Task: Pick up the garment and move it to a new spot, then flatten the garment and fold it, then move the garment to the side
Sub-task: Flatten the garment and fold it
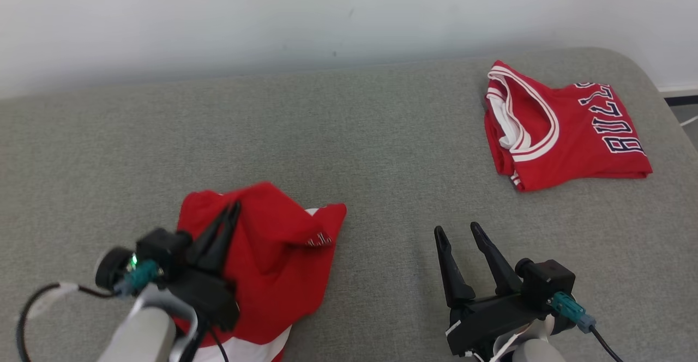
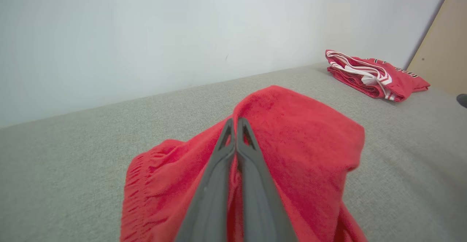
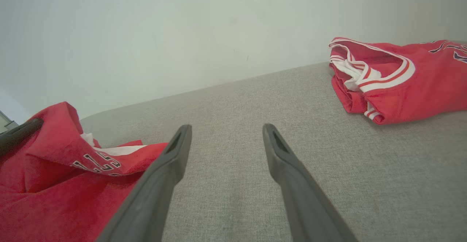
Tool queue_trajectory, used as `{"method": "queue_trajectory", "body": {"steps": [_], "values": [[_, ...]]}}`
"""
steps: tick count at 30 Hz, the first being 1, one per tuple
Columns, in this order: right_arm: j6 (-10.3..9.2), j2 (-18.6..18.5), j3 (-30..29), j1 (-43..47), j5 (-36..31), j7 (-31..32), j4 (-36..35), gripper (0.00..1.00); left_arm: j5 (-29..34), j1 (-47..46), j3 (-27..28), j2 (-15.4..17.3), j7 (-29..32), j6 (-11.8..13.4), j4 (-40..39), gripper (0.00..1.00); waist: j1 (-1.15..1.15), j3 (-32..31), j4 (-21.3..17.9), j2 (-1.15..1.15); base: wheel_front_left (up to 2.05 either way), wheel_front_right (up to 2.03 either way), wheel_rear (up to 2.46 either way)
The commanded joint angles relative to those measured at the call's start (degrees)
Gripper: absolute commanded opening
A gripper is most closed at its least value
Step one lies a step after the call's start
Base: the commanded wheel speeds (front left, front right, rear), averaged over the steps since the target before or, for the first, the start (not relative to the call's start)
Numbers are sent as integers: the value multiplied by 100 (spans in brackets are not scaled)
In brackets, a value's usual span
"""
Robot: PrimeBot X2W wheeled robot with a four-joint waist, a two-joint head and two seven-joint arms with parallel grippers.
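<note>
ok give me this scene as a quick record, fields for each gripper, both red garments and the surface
surface: grey surface, fabric-covered
crumpled garment: red, bunched at the near left, fabric tented up by the fingertips
folded jersey: red with white trim and dark lettering, far right, apart from both grippers
left gripper: shut, pinching the crumpled garment
right gripper: open, over bare grey surface, holding nothing
task stage: garment gripped, not yet flattened or folded
</note>
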Motion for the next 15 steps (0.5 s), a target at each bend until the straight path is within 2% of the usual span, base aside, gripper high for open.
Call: {"method": "queue_trajectory", "body": {"steps": [1,7,10,13,15], "values": [[-4,1,-2,-58,-13,-4,-9,100,41,-241,35,63,26,-17,4,0,-1,52,-81,0,0,0,0],[-4,1,-23,-105,43,-9,-72,100,-136,-921,185,76,156,-59,65,0,-1,186,-323,0,0,0,0],[-4,1,-38,-169,57,-10,-115,100,-290,-1152,308,17,61,-40,393,0,-1,266,-478,0,0,0,0],[-4,2,-27,-184,50,-10,-131,100,-235,-1237,394,99,-148,24,876,0,-1,318,-583,0,0,0,0],[-4,2,-70,-169,25,-10,-145,100,-124,-1247,394,121,-327,56,1246,47,-1,344,-615,0,0,0,0]]}}
